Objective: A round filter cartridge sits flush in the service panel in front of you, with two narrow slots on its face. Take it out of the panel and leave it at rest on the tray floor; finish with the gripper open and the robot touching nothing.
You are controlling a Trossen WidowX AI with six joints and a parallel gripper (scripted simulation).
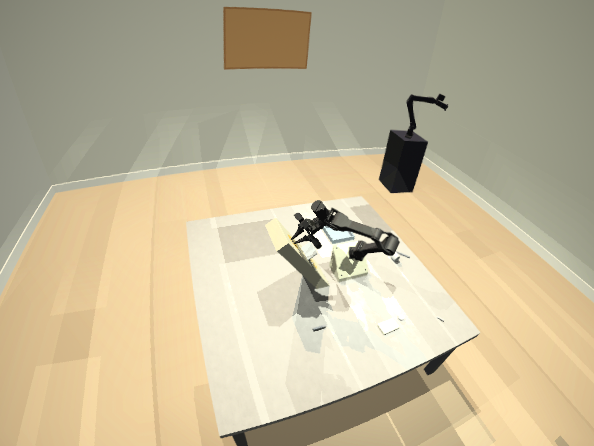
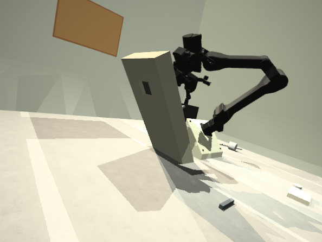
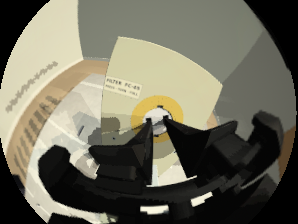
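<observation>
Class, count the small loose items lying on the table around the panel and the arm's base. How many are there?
5: a dark block in front of the panel, a pale flat piece at far right, a small pale piece just behind it, a small dark piece near the table's right edge, a white spool beside the arm's base. Others may be hidden.

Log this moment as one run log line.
gripper: partly open, holding nothing | tips: at filter cartridge face | cartridge: in service panel
</observation>
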